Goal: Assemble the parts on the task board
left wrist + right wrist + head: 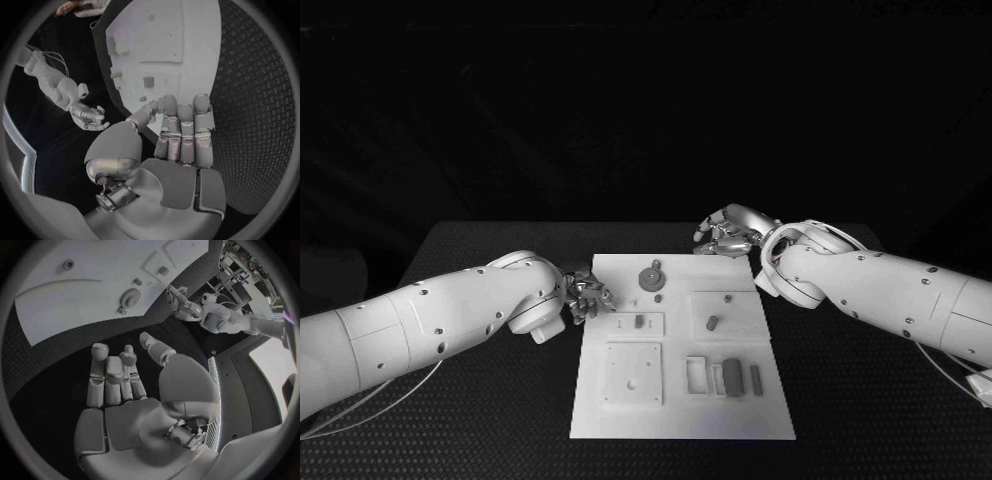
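- The left hand (589, 297) is hovering at the left edge of the white board (625, 420), fingers partly curled and holding a small part; it could be nudging the board sideways if it drops lower.
- The right hand (728, 232) is hanging just past the board's far right corner, fingers apart and holding nothing.
- The round part (652, 277) is standing near the board's far end, with small pegs (638, 322) in the middle squares and flat bars (733, 377) in the near right slots.
- A careless reach is risking toppling the pegs or scattering the bars.
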{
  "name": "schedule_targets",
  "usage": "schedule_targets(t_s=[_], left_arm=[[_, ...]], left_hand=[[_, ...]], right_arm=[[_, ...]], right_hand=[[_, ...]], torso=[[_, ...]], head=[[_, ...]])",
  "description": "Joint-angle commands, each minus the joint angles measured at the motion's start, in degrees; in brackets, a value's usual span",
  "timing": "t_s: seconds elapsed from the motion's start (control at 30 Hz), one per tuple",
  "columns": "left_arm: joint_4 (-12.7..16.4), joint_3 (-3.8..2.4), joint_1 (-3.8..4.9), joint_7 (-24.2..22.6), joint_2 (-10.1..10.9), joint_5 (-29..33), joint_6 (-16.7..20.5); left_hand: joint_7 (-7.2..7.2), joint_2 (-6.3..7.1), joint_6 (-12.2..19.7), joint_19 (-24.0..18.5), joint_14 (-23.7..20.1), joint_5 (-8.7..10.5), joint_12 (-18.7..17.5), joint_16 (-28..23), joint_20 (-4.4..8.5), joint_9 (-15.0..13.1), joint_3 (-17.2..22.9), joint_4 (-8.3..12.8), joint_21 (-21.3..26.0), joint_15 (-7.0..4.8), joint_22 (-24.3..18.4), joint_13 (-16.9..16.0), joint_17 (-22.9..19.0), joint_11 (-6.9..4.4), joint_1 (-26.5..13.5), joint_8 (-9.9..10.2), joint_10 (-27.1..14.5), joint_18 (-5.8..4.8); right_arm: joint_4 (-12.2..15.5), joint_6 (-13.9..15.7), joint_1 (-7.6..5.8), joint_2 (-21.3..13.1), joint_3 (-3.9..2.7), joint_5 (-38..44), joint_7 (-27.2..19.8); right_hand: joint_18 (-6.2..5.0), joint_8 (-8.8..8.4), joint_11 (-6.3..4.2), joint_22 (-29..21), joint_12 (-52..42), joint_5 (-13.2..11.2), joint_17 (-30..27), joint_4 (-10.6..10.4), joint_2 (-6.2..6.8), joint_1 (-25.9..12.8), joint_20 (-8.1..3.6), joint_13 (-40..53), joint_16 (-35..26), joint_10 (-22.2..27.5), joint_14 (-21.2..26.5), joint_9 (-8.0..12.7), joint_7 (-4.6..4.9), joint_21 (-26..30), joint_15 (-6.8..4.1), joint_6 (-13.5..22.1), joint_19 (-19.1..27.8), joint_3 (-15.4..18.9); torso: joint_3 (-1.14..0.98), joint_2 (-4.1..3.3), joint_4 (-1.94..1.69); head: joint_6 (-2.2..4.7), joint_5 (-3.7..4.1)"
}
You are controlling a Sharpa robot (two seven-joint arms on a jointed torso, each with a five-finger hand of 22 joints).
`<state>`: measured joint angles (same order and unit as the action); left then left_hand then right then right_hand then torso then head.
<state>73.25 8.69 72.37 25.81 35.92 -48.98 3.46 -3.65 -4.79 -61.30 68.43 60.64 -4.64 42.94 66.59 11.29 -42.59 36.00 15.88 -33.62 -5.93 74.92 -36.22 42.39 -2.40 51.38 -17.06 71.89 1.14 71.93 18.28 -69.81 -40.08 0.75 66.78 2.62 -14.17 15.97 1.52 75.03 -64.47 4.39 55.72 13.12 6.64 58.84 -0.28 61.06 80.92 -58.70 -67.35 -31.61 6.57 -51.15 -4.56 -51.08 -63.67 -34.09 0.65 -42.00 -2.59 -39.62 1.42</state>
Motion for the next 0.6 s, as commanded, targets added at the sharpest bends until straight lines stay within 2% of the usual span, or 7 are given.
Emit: schedule_targets(t_s=[0.03, 0.13, 0.27, 0.4, 0.6], left_arm=[[1.2, 0.27, 0.01, 1.2, 0.1, -2.5, 3.6], [1.8, 1.13, -0.02, 1.6, 0.0, -3.7, 4.2], [2.5, 1.8, -0.12, 2.0, 0.0, -5.2, 4.9], [3.0, 1.85, -0.64, 2.0, 0.1, -7.8, 5.8], [3.0, 1.84, -0.93, 2.1, -0.3, -7.8, 5.4]], left_hand=[[0.92, -0.1, -2.0, 1.0, 1.2, -1.16, 0.5, 0.5, 0.58, -1.0, 0.8, 0.4, -0.5, -0.59, 1.4, -0.2, 0.2, -1.02, -1.2, -3.0, 1.5, 2.75], [0.98, -0.07, -2.0, 1.0, 1.2, -1.66, 0.7, 0.7, 0.69, -1.0, 0.9, 0.5, -0.7, -0.7, 1.4, -0.3, 0.3, -1.09, -1.5, -3.2, 1.5, 2.73], [1.08, 0.06, -2.2, 1.1, 1.3, -1.78, 0.9, 0.9, 0.79, -1.1, 0.9, 0.5, -1.0, -0.81, 1.4, -0.4, 0.4, -1.18, -1.8, -3.6, 1.7, 2.71], [1.02, 0.11, -1.8, 0.9, 1.1, -1.13, 0.9, 0.8, 0.86, -1.0, 1.1, 0.4, -1.1, -0.87, 1.3, -0.4, 0.4, -1.12, -2.0, -3.6, 1.4, 2.66], [1.01, 0.14, -1.8, 0.9, 1.1, -1.01, 0.9, 0.8, 0.88, -0.9, 1.1, 0.4, -1.1, -0.87, 1.3, -0.4, 0.5, -1.12, -2.0, -3.6, 1.4, 2.65]], right_arm=[[0.1, -0.9, 0.03, 0.0, -0.02, 0.1, -0.4], [0.2, -0.9, 0.03, 0.0, -0.02, 0.1, -0.5], [0.1, -0.9, 0.03, 0.1, -0.02, 0.1, -0.5], [0.1, -1.0, 0.03, 0.0, -0.02, 0.1, -0.5], [0.1, -1.0, 0.03, 0.0, -0.02, 0.1, -0.5]], right_hand=[[-0.83, -0.34, 0.04, 0.9, -0.1, 0.2, -0.1, 0.3, -0.45, -0.1, -0.23, -0.1, -0.4, 0.2, 0.2, -0.1, 1.39, 0.3, 0.04, -0.8, -0.2, 0.0], [-0.83, -0.34, 0.04, 0.9, -0.1, 0.2, -0.1, 0.4, -0.45, -0.1, -0.23, -0.1, -0.4, 0.2, 0.2, -0.1, 1.39, 0.4, 0.04, -0.8, -0.2, 0.0], [-0.83, -0.34, 0.04, 0.9, -0.1, 0.2, -0.1, 0.4, -0.46, -0.1, -0.23, -0.1, -0.4, 0.2, 0.2, -0.1, 1.39, 0.4, 0.04, -0.8, -0.2, 0.0], [-0.83, -0.35, 0.04, 0.9, -0.1, 0.2, -0.1, 0.4, -0.47, -0.1, -0.22, -0.1, -0.4, 0.2, 0.2, -0.1, 1.39, 0.4, 0.04, -0.8, -0.2, 0.0], [-0.83, -0.35, 0.04, 0.9, -0.1, 0.2, -0.1, 0.4, -0.47, -0.1, -0.22, -0.1, -0.4, 0.2, 0.2, -0.1, 1.39, 0.4, 0.04, -0.8, -0.2, 0.0]], torso=[[-0.03, 0.01, -0.03], [-0.02, 0.01, -0.06], [0.03, -0.02, 0.0], [0.01, 0.01, 0.07], [0.02, -0.01, 0.09]], head=[[-0.21, -0.12], [-0.3, -0.17], [-0.52, -0.3], [-0.58, -0.36], [-0.61, -0.32]])
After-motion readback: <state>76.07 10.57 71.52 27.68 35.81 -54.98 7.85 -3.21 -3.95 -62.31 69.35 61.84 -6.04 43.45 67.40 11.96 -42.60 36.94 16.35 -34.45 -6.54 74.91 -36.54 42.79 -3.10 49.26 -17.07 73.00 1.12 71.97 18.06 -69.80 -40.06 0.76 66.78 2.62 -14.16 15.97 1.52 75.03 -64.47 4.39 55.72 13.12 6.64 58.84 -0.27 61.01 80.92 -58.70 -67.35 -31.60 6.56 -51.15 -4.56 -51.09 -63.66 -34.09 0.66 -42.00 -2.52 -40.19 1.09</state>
